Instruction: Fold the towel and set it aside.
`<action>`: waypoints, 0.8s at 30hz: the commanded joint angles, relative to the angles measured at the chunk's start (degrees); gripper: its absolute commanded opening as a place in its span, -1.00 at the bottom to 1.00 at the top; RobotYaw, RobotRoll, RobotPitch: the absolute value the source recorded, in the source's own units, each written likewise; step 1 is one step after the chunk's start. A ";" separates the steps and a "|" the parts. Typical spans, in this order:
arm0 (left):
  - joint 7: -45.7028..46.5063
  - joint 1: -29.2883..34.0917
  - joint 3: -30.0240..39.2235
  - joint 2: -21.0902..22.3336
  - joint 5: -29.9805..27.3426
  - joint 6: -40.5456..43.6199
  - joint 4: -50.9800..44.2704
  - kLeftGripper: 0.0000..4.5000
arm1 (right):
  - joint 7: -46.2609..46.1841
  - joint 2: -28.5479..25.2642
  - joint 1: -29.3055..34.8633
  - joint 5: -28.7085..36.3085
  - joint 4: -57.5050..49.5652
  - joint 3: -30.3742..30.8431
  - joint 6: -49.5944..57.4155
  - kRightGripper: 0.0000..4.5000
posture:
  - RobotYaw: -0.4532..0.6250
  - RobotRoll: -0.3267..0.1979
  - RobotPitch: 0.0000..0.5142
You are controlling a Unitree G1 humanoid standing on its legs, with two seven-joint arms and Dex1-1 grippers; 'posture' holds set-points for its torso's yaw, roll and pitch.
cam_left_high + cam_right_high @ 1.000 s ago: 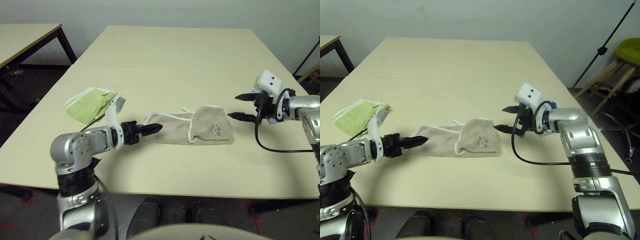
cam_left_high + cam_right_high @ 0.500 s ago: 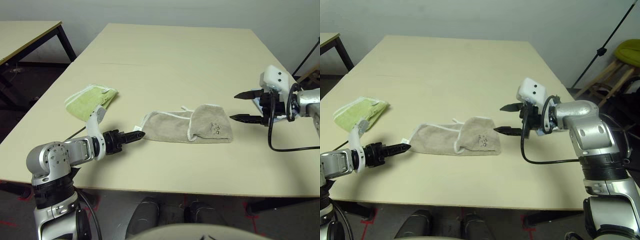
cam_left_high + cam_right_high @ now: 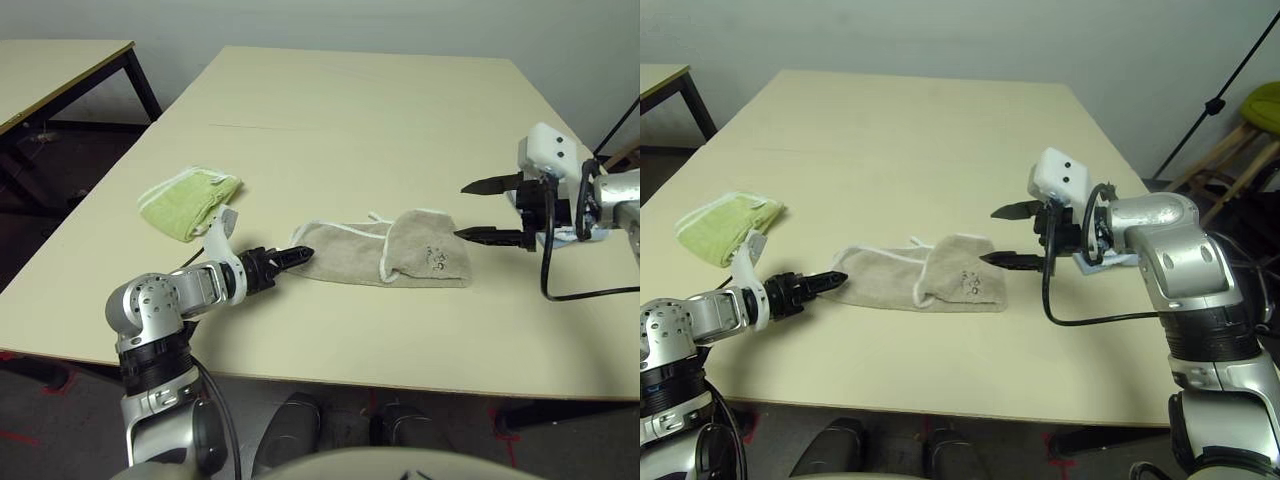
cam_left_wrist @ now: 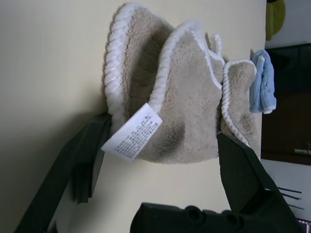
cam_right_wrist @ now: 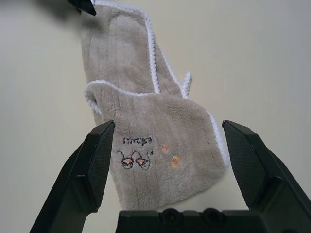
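Towel (image 3: 385,255), beige terry w/ white edging, lay half-folded mid-table (image 3: 330,110). Left gripper (image 4: 160,160), pulled back moments earlier, was brought in again, fingers spread round tagged end. Right gripper (image 3: 490,210) was held spread above printed end. Fold apparently unfinished.

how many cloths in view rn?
3. Beige towel mid-table between the grippers; yellow-green cloth folded on the table's left side; light blue cloth past the towel's far end, mostly hidden behind the right gripper.
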 commanded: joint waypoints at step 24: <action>2.99 -12.67 4.75 5.28 4.95 -21.46 19.71 -0.98 | 3.39 -5.43 5.99 1.90 0.44 -1.10 0.46 1.00 | -0.11 0.25 -0.68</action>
